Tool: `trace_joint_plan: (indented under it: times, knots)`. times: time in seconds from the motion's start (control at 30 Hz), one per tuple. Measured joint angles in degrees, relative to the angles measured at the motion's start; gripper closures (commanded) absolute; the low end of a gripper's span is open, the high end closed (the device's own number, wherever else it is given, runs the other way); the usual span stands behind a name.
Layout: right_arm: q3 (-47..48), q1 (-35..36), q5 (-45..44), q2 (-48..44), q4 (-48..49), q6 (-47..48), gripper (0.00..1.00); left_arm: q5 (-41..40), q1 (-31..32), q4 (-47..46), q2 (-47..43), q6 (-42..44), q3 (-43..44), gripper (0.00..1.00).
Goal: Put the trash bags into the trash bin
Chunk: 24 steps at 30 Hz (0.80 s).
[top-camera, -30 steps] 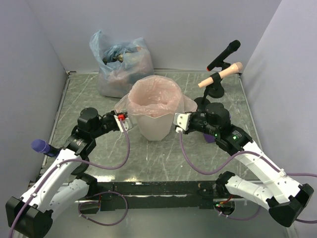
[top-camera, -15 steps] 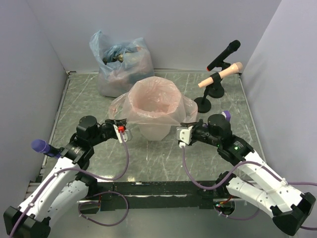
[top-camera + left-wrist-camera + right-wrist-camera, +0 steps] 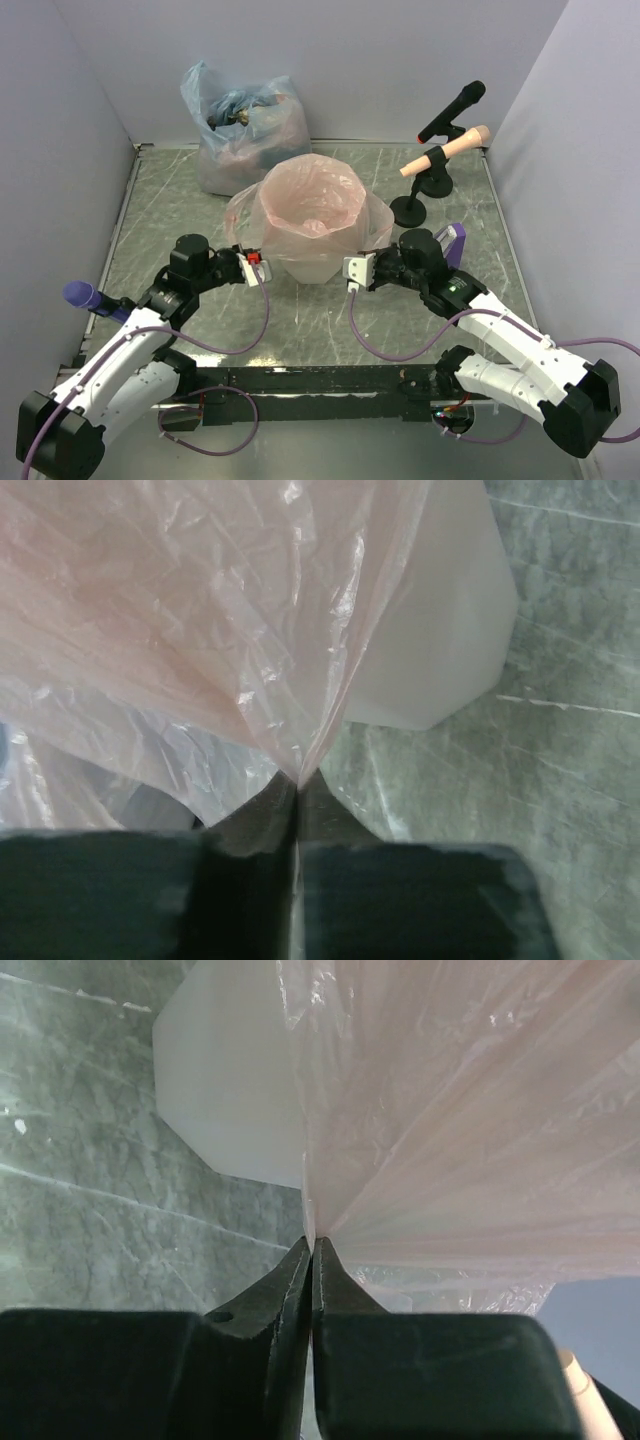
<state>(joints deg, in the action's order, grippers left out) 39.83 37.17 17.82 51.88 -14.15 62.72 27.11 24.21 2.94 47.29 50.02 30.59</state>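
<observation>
**Pink trash bag [image 3: 312, 205] pinched on two sides, ready to be seated**

From the top external view: shows thin, translucent, crinkled film spread wide-mouthed over the trash bin [image 3: 305, 270] in the middle of the table [image 3: 320, 325], hiding all but the white tapering foot. Places the left gripper [image 3: 250, 266] just beside the left flank and the right gripper [image 3: 357, 270] just beside the right flank, both well above the table, both on the near side, at matching reach. Puts the trash bin squarely between the two, upright, with its long axis vertical. Leaves the stuffed bluish bag [image 3: 240, 125] far left by the back wall and the microphone stand [image 3: 428, 175] far right, each well apart from the work.

From the left wrist: finds the left gripper [image 3: 298, 785] clamped tight on a gathered fold of the trash bag [image 3: 200, 610], with pleats fanning up and away from the pinch. Sets the white faceted wall of the trash bin [image 3: 440, 630] ahead and to the right of the jaws, close, apparently not touching.

From the right wrist: mirrors that. Has the right gripper [image 3: 311, 1245] closed on the hem of the trash bag [image 3: 460, 1110], with the trash bin [image 3: 225, 1080] ahead and to the left.

Reads as the seating step, well along. Probably calls for drawing both pinched hems downward, along the upright axis, evenly from either side. Cannot settle whether the film has cleared the far rim.
</observation>
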Motion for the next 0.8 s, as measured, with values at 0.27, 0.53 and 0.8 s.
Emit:
trace_joint_plan:
  times: [0.27,0.53,0.8]
  knots:
    - [10.4,0.0,2.0,-2.9,-13.0,-9.1,0.53,0.3,0.0,14.3,-5.7,-11.4,9.3,0.46]
    - [17.4,-3.5,-0.5,-9.8,-12.6,-25.7,0.94,-10.5,-2.2,13.6,-8.5,-31.6,19.1,0.99]
    - [18.1,-10.7,-8.9,3.0,-6.5,-37.7,1.0,-28.3,-10.6,6.0,4.1,-45.4,17.6,0.99]
